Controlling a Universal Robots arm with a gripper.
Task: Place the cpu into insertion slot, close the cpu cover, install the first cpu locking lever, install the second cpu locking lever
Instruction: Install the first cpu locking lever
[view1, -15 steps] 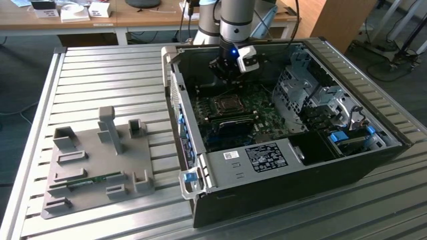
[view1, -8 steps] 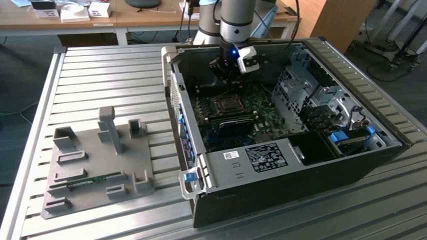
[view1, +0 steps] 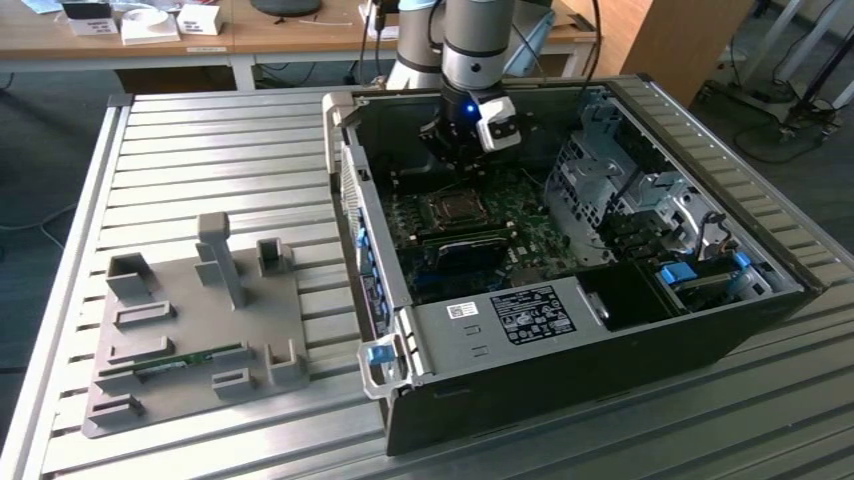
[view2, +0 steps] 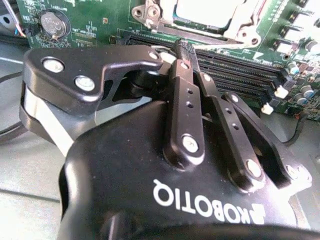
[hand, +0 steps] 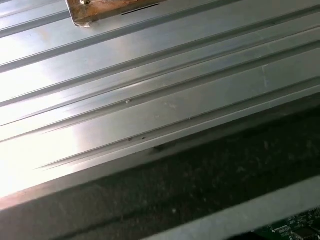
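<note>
Shut-looking black metal gripper (view2: 182, 50): fingers meet at the tip, no gap, nothing seen pinched. In the exterior view the gripper (view1: 457, 158) hangs inside the case over the board. In the second wrist view its tip lines up w/ the slots' edge just beside the socket; height can't tell.

Small flat square silver-grey cpu (view2: 205, 12) sits in the square metal-rimmed insertion slot (view1: 430, 207), mid-board. Thin silvery stamped-metal cpu cover (view2: 239, 27) looks down around it, cpu top showing thru the window. Levers' state: can't tell.

Risks, my read:
- Hard narrow tip is close to the long black plastic memory slots (view2: 240, 65) & white clips (view2: 280, 91). An off-line descent could scrape them or the glossy green motherboard (view2: 95, 25).
- Thin levers prob. springy, could slip off smooth pads.
- Cover not flat = load on the cpu.

Outward: shiny round coin cell (view2: 52, 22), black sheet-metal PC case (view1: 574, 370), ribbed aluminium table (hand: 150, 100). Grey plastic fixture plate (view1: 187, 330) lies to the exterior view's left of the case.
</note>
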